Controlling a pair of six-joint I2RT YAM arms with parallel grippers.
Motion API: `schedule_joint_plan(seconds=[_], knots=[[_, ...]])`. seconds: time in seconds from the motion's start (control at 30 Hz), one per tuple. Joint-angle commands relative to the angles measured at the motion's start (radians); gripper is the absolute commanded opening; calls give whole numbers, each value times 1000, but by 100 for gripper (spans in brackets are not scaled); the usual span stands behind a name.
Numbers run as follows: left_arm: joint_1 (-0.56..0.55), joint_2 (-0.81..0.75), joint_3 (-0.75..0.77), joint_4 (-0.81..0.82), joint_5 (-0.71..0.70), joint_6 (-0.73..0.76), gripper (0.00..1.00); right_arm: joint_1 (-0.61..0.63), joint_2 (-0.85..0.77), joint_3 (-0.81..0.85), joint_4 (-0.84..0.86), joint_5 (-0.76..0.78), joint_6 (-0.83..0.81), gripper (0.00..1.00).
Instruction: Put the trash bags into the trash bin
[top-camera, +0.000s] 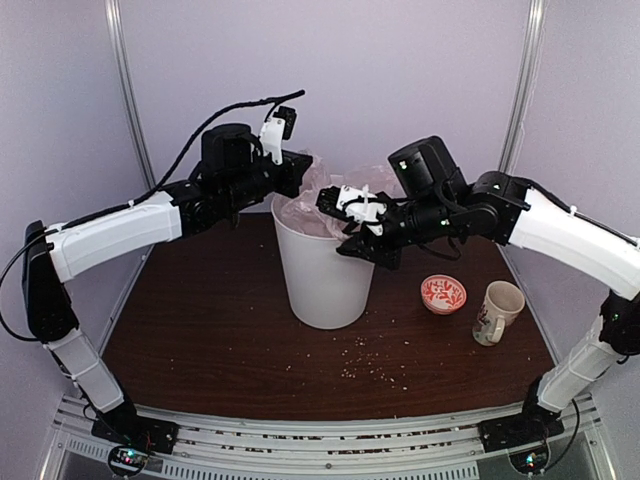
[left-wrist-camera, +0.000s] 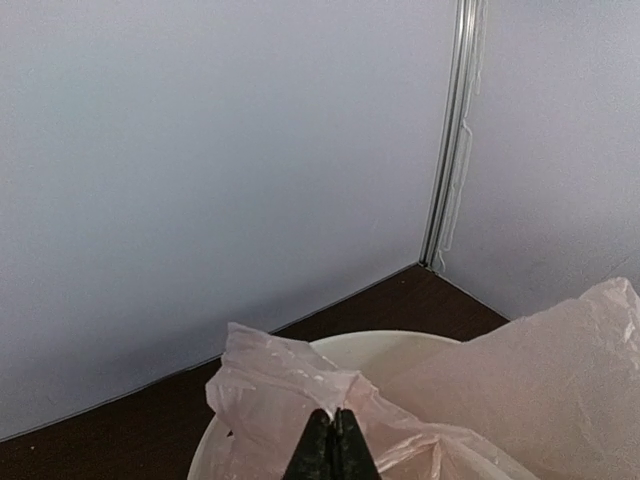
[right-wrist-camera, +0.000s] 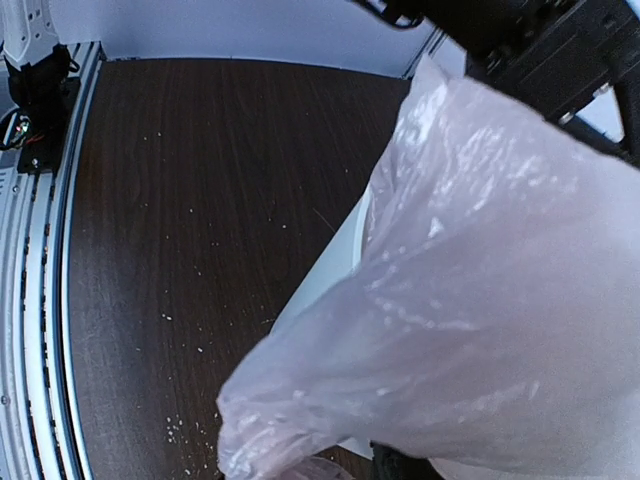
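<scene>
Dark wood table (top-camera: 200, 330), pale walls, and your trash bin (top-camera: 322, 285) sits mid-table with the pink trash bag (top-camera: 318, 188) bunched over its rim, partly inside. Looks like you're mid-stuffing. Your left gripper (left-wrist-camera: 333, 448) is pinched tight on a fold at the rim. The right gripper (top-camera: 348, 215) is up against the plastic and I can't tell its jaws. Next up, I'd guess: push the loose bulk down inside.
</scene>
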Motion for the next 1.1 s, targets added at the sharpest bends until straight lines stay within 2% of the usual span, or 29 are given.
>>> schedule_joint_plan(seconds=[0.0,0.17,0.33,0.6,0.8,1.07], knots=[[5,-99,-82,4,-44,12,0,5,-71,80,-26,-71,16,28],[5,-191,-191,26,-71,12,0,3,-79,124,-49,-93,33,28],[5,-219,-221,30,-65,9,0,-6,-25,174,-54,-92,58,16],[4,-278,-282,78,-37,-15,0,-194,70,334,1,-343,242,2],[5,-284,-309,89,-38,-12,0,-298,198,421,27,-468,330,0],[4,-301,-309,30,-50,4,0,-314,238,421,42,-535,376,1]])
